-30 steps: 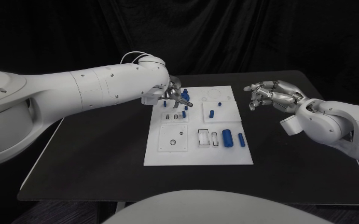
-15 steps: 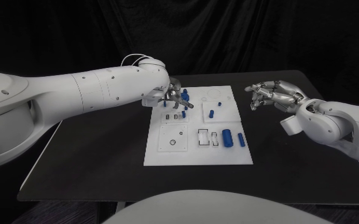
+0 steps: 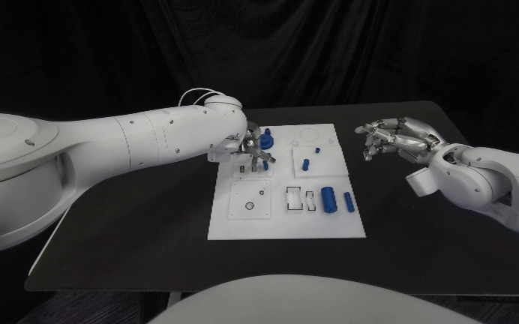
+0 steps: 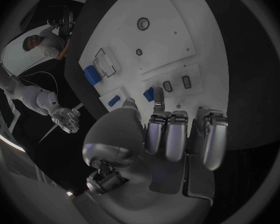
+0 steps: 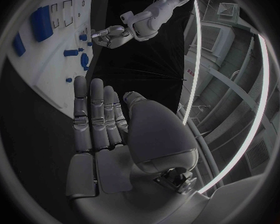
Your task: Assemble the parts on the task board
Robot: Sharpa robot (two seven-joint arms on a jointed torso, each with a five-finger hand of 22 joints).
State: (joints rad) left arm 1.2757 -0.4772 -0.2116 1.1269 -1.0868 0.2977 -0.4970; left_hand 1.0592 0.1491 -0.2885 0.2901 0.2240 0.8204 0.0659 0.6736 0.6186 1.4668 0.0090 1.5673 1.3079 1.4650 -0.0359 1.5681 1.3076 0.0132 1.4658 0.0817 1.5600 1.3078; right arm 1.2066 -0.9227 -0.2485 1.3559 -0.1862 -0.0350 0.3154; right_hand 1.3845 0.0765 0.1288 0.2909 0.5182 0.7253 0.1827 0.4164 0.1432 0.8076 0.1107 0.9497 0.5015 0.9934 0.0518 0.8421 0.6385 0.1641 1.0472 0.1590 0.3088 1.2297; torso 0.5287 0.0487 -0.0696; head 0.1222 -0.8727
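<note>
Left hand [image 3: 252, 149] is over the board [image 3: 283, 223], at its 11 o'clock corner, fingers pointing down among the blue parts there. We can't tell if it's pinching anything: in the left wrist view the fingers [image 4: 171, 137] are curled toward the board with a small blue part [image 4: 149, 94] right at the tips, contact unclear.

Right hand [image 3: 394, 138] is at 3 o'clock off the board, above the table [image 3: 130, 219], well apart from every part. It holds nothing; in the right wrist view its fingers [image 5: 93, 117] are stretched out side by side.

On the board: a blue peg [image 3: 266, 140] just beside the left fingers at 12 o'clock, a short bar [image 3: 307, 164] mid-board, a wide block [image 3: 328, 199] and a slim one [image 3: 348, 202] at 4 o'clock next to the rectangular slots [image 3: 294, 198].
</note>
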